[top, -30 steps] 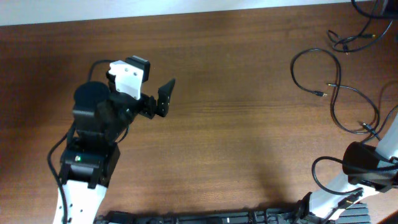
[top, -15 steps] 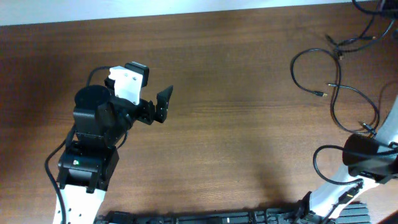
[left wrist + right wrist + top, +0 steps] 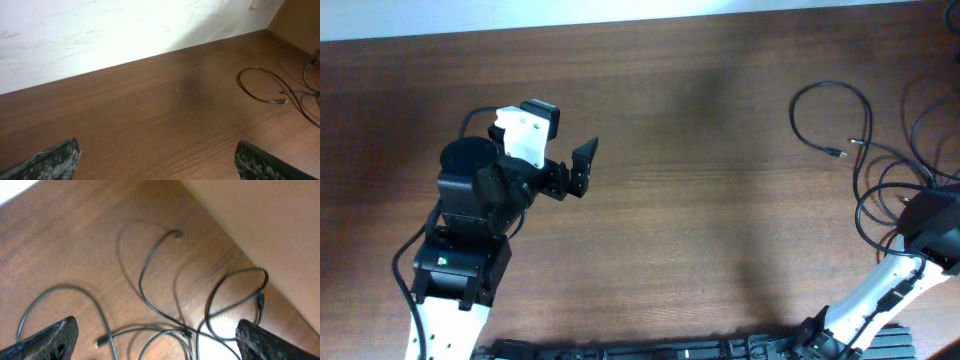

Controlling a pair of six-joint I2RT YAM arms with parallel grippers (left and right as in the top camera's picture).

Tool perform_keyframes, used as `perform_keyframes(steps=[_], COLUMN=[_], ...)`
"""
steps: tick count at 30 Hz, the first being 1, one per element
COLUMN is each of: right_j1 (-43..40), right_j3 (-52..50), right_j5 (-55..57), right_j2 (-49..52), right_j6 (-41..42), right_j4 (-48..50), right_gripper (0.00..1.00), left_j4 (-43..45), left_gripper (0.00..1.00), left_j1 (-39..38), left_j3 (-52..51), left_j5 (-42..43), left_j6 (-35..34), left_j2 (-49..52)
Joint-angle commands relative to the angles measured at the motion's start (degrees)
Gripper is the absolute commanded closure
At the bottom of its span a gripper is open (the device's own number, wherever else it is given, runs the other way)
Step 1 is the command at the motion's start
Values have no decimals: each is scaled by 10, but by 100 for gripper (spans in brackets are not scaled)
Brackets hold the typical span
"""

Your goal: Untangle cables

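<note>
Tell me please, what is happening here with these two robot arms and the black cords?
The job here is to untangle the thin black cables on a brown table. The cables lie in loose, overlapping loops at the table's right side. The right pincer hangs open above them and grips nothing. The left pincer is open too, over bare wood, far from the cables. The loops are not yet separated.
</note>
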Motion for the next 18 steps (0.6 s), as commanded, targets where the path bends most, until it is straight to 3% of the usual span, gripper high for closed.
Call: perform_keyframes(steps=[1, 3, 6, 11, 18], right_j1=[-4, -4, -2, 90, 162], right_j3=[4, 4, 4, 4, 4], right_j5=[-46, -183, -325, -337, -337], right_j2=[-4, -23, -79, -166, -171], right_j6=[-1, -61, -65, -65, -65], right_j4=[-21, -34, -63, -139, -167], right_gripper=[1, 1, 1, 1, 1], left_j4=[-1, -1, -1, -1, -1], left_gripper=[1, 1, 1, 1, 1], left_j1=[-1, -1, -1, -1, -1], left_j3=[3, 3, 3, 3, 3], left_j5=[-6, -6, -6, -6, -6], left_j6=[-5, -5, -5, -5, -5], left_j2=[-1, -1, -1, -1, -1])
